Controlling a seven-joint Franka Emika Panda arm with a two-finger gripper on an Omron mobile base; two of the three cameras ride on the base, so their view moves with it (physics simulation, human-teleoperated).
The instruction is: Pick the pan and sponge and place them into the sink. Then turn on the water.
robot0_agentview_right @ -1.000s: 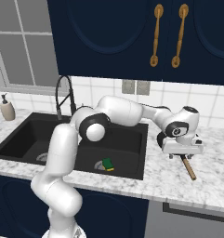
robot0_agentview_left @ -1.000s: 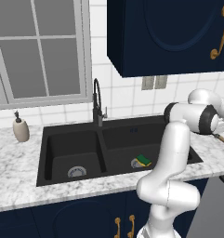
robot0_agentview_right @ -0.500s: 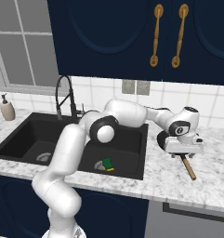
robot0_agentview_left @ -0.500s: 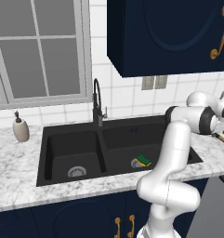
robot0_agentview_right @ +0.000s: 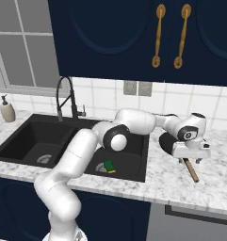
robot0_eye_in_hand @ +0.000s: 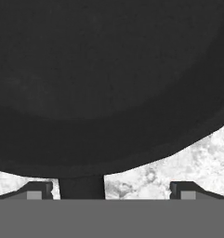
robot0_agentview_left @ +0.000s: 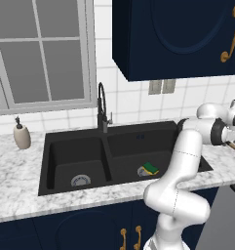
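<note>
The black pan (robot0_agentview_right: 167, 141) lies on the marble counter right of the sink (robot0_agentview_right: 20, 141), its brown handle (robot0_agentview_right: 191, 171) pointing toward the front edge. My gripper (robot0_agentview_right: 190, 159) hangs low over the spot where handle meets pan, open. In the hand view the pan (robot0_eye_in_hand: 108, 79) looms close, and its dark handle root (robot0_eye_in_hand: 82, 187) lies between the spread fingertips (robot0_eye_in_hand: 36, 189) of the gripper (robot0_eye_in_hand: 111, 190). The green and yellow sponge (robot0_agentview_right: 108, 166) rests in the right basin, also visible as sponge (robot0_agentview_left: 149, 168). Water is out of view at the tall black faucet (robot0_agentview_left: 102, 105).
A beige soap dispenser (robot0_agentview_left: 21, 135) stands on the counter left of the sink (robot0_agentview_left: 55, 146). Dark blue wall cabinets hang overhead and a tiled wall with an outlet runs behind. Marble counter (robot0_agentview_right: 171, 188) stretches in front of the pan.
The hand has eased a little to the right and lower over the pan's handle. Its jaws have stayed open; the pan and sponge have not moved.
</note>
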